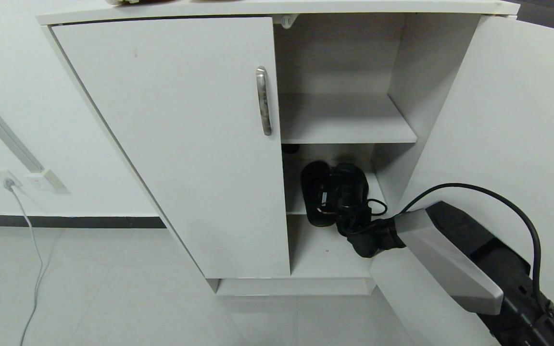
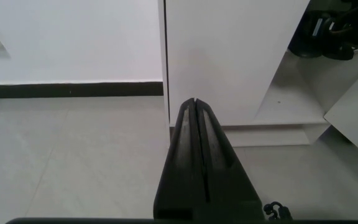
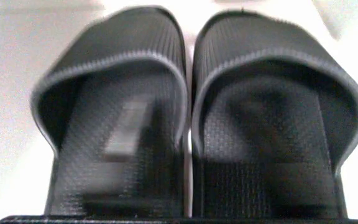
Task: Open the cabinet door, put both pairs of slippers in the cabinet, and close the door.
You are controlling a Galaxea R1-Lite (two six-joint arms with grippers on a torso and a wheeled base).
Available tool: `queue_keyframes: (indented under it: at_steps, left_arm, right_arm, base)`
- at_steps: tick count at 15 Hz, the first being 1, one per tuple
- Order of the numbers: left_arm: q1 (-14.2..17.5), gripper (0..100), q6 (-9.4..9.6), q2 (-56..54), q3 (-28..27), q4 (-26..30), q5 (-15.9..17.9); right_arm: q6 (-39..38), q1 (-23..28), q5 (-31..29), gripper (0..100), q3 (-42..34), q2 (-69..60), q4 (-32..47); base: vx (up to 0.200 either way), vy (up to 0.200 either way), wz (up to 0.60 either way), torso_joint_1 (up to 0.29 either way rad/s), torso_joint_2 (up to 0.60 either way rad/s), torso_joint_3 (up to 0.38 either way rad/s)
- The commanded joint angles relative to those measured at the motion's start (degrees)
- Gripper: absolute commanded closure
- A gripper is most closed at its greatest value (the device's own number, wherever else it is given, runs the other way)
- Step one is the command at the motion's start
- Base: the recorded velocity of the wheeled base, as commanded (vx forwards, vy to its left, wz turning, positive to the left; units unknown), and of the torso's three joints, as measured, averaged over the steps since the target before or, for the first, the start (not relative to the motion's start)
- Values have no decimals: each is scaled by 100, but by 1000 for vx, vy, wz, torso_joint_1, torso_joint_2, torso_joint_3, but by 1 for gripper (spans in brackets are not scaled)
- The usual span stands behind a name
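Observation:
A pair of black slippers (image 1: pixel 322 192) lies side by side on the lower shelf of the white cabinet (image 1: pixel 344 120), toes pointing inward. They show close up in the right wrist view (image 3: pixel 123 93) and far off in the left wrist view (image 2: pixel 328 31). My right gripper (image 1: pixel 354 226) is inside the cabinet opening, right against the near end of the slippers. The right door (image 1: pixel 508 120) stands open. The left door (image 1: pixel 176 144), with its metal handle (image 1: pixel 263 101), is closed. My left gripper (image 2: pixel 194 109) is shut and empty, well above the floor and held back from the cabinet.
The upper shelf (image 1: pixel 349 129) and the bottom compartment (image 1: pixel 325 254) are bare. A wall socket (image 1: pixel 7 182) with a grey cable hanging to the floor sits to the left. Tiled floor (image 1: pixel 113 288) spreads before the cabinet.

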State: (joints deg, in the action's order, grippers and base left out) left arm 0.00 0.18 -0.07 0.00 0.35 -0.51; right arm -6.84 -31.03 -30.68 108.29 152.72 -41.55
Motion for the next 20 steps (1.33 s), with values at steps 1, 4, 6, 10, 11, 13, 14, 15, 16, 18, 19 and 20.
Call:
queue_keyframes:
  at_steps: [1, 4, 6, 10, 11, 13, 14, 15, 16, 18, 19, 20]
  left_arm:
    - [0, 100, -1, 7, 0, 0, -2]
    - [0, 100, -1, 7, 0, 0, 16]
    - [0, 100, -9, 7, 0, 0, 34]
    - [0, 100, 34, 7, 0, 0, 42]
    - [0, 100, 34, 7, 0, 0, 42]
    - [0, 100, 26, 7, 0, 0, 42]
    - [0, 100, 26, 7, 0, 0, 42]
    - [0, 100, 26, 7, 0, 0, 42]
    - [0, 100, 17, 7, 0, 0, 42]
    - [0, 100, 8, 7, 0, 0, 42]
    - [0, 100, 17, 7, 0, 0, 42]
    - [0, 100, 8, 7, 0, 0, 42]
  right_arm:
    - [-2, -9, 1, 0, -212, -102, -38]
    - [-2, -88, -8, 0, -845, -507, -310]
    - [7, -211, -52, 0, -1583, -902, -732]
    - [-2, -545, -78, 0, -3543, -2089, -1523]
    - [7, -650, -78, 0, -4079, -2396, -1760]
    - [7, -923, -78, 0, -5151, -3082, -2174]
    - [7, -1064, -78, 0, -5547, -3346, -2288]
    - [7, -1195, -78, 0, -5933, -3627, -2358]
    - [-19, -1292, -78, 0, -6136, -3785, -2367]
    - [-10, -1354, -78, 0, -6206, -3838, -2358]
    - [-10, -1354, -78, 0, -6179, -3838, -2349]
    - [-10, -1354, -78, 0, -6179, -3838, -2349]
  base:
    - [0, 0, 0, 0, 0, 0]
    - [0, 0, 0, 0, 0, 0]
    - [0, 0, 0, 0, 0, 0]
    - [0, 0, 0, 0, 0, 0]
    - [0, 0, 0, 0, 0, 0]
    - [0, 0, 0, 0, 0, 0]
    - [0, 0, 0, 0, 0, 0]
    - [0, 0, 0, 0, 0, 0]
    - [0, 0, 0, 0, 0, 0]
    - [0, 0, 0, 0, 0, 0]
    - [0, 0, 0, 0, 0, 0]
    - [-200, 0, 0, -2, 2, 7]
